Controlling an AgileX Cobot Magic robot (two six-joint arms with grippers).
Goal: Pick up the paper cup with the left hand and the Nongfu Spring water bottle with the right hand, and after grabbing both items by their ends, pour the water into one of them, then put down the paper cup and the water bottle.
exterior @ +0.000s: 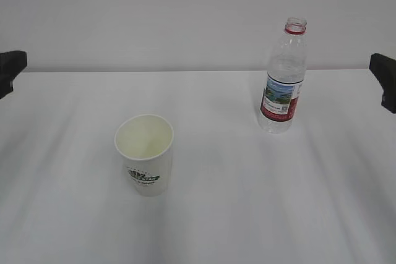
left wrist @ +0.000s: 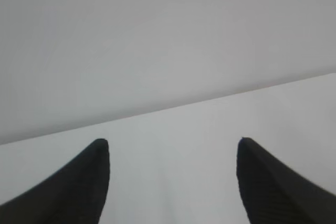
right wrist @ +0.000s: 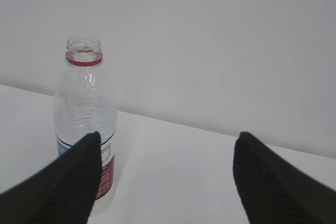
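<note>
We note a white bench (exterior: 247,214) filling the exterior view, its far edge meeting a pale wall.

The left hand (exterior: 11,69), a black robot arm, shows only as a dark piece at the bench's left edge near the far corner. In its wrist view the left gripper (left wrist: 173,179) has its black curved fingers (left wrist: 79,187) standing wide apart over bare bench, nothing between them.

The right hand (exterior: 385,78) sits likewise at the right edge. The right gripper (right wrist: 165,179) also stands wide apart and empty.

The clear ribbed plastic Nongfu Spring water bottle (exterior: 284,78), capless with a red neck ring, stands upright toward the far right of the bench, well apart from both hands. From the right wrist it appears behind the left finger.

The white tapered paper cup (exterior: 145,154) with a dark round logo stands upright left of centre, nearer the front edge.
</note>
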